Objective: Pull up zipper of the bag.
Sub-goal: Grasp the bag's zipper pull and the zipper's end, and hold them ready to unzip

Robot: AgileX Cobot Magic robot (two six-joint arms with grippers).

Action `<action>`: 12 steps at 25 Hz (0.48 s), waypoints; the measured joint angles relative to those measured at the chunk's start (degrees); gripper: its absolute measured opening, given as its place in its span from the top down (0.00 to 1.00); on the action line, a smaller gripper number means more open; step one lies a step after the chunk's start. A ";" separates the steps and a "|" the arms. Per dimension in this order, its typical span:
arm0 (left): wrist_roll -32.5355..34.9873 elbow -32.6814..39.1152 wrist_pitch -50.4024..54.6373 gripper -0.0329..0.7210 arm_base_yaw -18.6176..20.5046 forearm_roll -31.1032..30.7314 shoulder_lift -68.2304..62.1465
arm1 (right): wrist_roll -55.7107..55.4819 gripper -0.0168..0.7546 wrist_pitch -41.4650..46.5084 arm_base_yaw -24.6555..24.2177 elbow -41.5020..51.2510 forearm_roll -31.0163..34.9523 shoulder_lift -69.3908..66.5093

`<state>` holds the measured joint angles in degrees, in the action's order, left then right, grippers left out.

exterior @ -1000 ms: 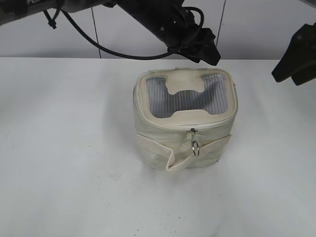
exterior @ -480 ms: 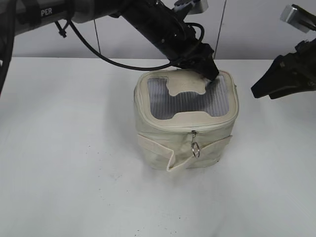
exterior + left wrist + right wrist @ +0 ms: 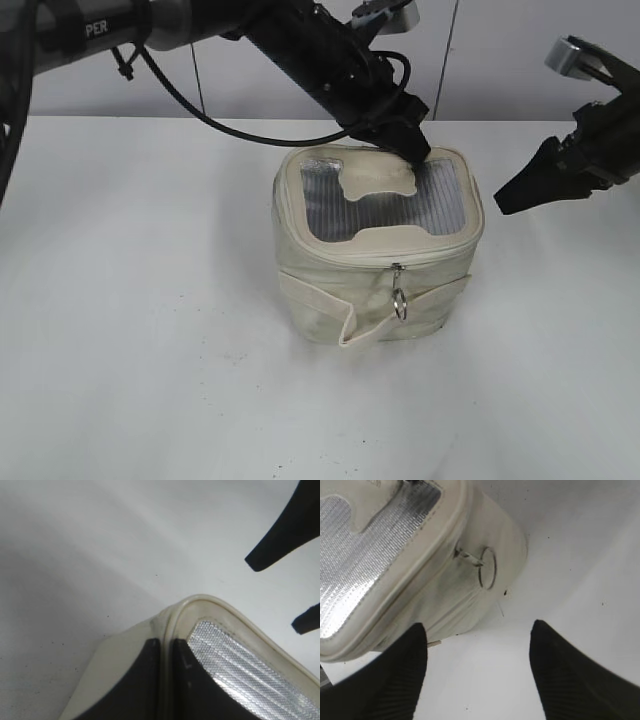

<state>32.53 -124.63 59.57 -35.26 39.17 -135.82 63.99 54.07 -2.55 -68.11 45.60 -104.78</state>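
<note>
The cream-white bag (image 3: 375, 285) stands mid-table, with its grey ribbed top panel (image 3: 440, 205) facing up. The zipper track (image 3: 340, 257) runs round the top rim. A silver slider with a ring pull (image 3: 399, 300) hangs on the front face. My left gripper (image 3: 414, 152) reaches over the bag and is shut on its back right top rim; in the left wrist view (image 3: 166, 642) both black fingers pinch the cream rim (image 3: 200, 602). My right gripper (image 3: 512, 198) is open and empty to the right of the bag. In the right wrist view (image 3: 477, 647) the ring pull (image 3: 488, 568) is ahead of the fingers.
The white table (image 3: 150, 330) bears the bag. A wide cream strap band (image 3: 315, 300) wraps the bag's lower body, with a loose end sticking out at the front. A black cable (image 3: 200, 100) hangs from the left arm. A grey wall stands behind.
My left gripper has come down onto the bag's back right rim and closed on it. My right gripper has dropped and moved left toward the bag's right side.
</note>
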 joint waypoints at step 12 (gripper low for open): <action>0.11 -2.66 3.38 0.90 0.04 -0.99 -0.33 | 9.25 0.37 -0.51 0.00 0.00 6.49 -4.29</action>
<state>32.64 -127.30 62.95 -35.22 38.18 -136.15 73.24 53.56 -2.55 -68.11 52.09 -109.07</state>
